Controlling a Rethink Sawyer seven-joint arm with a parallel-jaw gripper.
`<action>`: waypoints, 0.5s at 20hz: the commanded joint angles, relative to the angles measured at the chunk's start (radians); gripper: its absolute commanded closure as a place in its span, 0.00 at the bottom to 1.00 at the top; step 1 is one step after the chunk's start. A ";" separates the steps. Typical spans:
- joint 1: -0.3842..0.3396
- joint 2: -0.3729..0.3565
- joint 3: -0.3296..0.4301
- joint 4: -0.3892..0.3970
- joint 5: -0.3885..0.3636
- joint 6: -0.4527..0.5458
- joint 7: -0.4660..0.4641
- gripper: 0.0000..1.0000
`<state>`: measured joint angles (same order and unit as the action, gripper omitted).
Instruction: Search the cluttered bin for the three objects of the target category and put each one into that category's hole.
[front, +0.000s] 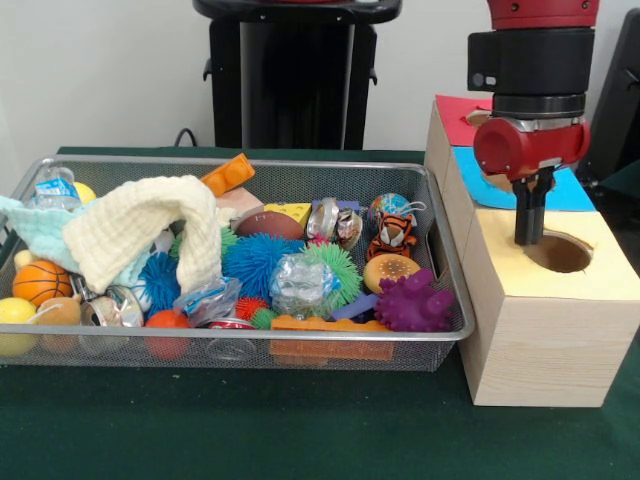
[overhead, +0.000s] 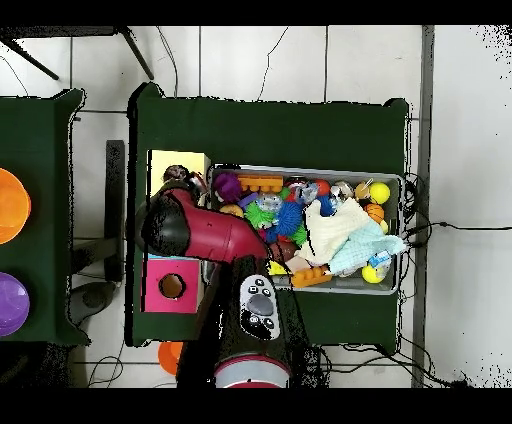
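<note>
The wire-mesh bin (front: 250, 336) lies on the green table, filled with toys; it also shows in the overhead view (overhead: 398, 232). The toys include a purple spiky ball (front: 412, 303), a blue spiky ball (front: 260, 262), a tiger toy (front: 393, 236), a toy burger (front: 389, 269) and a small basketball (front: 40, 282). A pale yellow cloth (front: 150, 232) covers part of the left side. The knotted rope bundle is hidden or out of view. My gripper (front: 531, 238) hangs just above the round hole (front: 560, 252) of the yellow-topped wooden box, right of the bin. Its fingers are together with nothing visible between them.
Behind the yellow-topped box (front: 545, 330) stand a blue-topped box (front: 575, 192) and a red-topped box (front: 455, 118). In the overhead view my arm (overhead: 215, 235) covers the middle box; the pink box's hole (overhead: 172, 286) shows. Orange (overhead: 10, 205) and purple (overhead: 10, 303) bowls sit on a side table.
</note>
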<state>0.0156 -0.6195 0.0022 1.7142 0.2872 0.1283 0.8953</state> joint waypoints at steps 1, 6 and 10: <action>-0.064 0.005 0.059 -0.005 -0.021 -0.003 0.221 1.00; -0.144 -0.054 0.137 0.042 -0.026 0.033 0.200 1.00; -0.192 -0.093 0.190 0.065 -0.021 0.075 0.187 1.00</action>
<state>-0.1108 -0.6725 0.0669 1.7141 0.2864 0.1285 0.8953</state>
